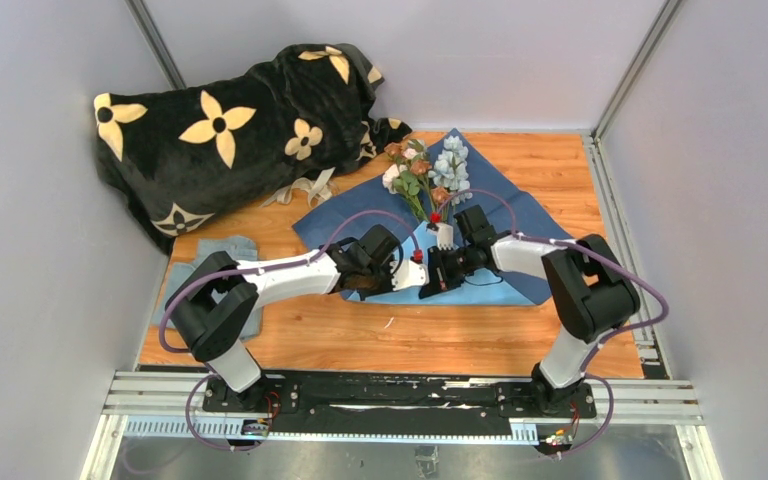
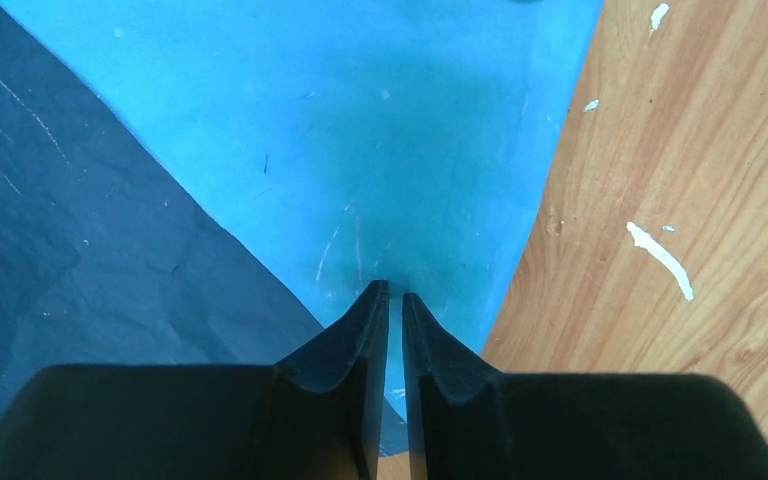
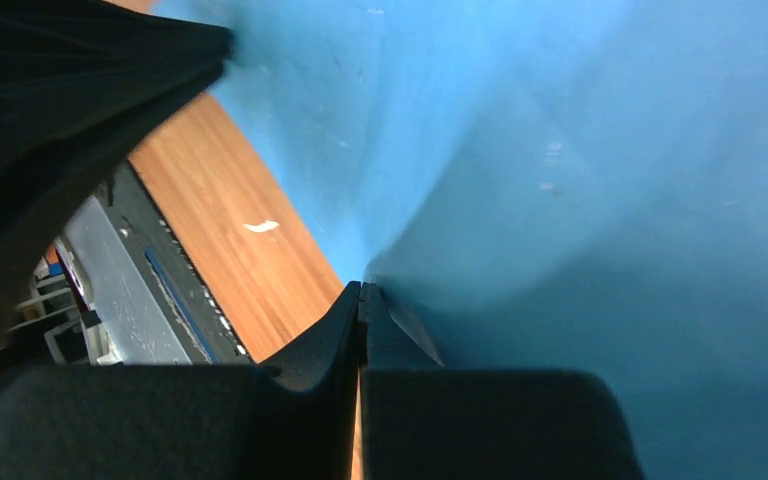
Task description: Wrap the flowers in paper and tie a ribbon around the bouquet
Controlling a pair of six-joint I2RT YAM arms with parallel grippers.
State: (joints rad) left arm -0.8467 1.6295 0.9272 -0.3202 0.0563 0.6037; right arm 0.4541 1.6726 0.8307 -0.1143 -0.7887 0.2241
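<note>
Left gripper (image 2: 391, 290): low over the near fold of the paper (image 1: 505, 205), tips on its light-blue face; jaws narrowly apart with a thin slit between them, and nothing seen caught in it.
Right gripper (image 3: 362, 288): just beside the left one; jaws pressed together, apparently pinching a raised fold of the sheet, which drapes away from the tips.
Paper, location: spread on the table (image 1: 410, 340) ahead of both arms, dark side up at the far corners, near edge turned over to show light blue.
Paper, handling: judged thin, light and creasable. It should crumple or tear if dragged, so it is best taken at an edge or fold rather than mid-sheet.
Flowers (image 1: 425, 170): lying on the sheet, heads away from the arms, stems pointing toward the grippers.
Flowers, handling: judged light, with springy stems. Grip the bunched stems, not the blooms.
Ribbon (image 1: 305, 187): loose loops at the far left, off the sheet, beside the black blanket (image 1: 230, 120).
Ribbon, handling: judged limp and slippery. Pinch it near one end.
</note>
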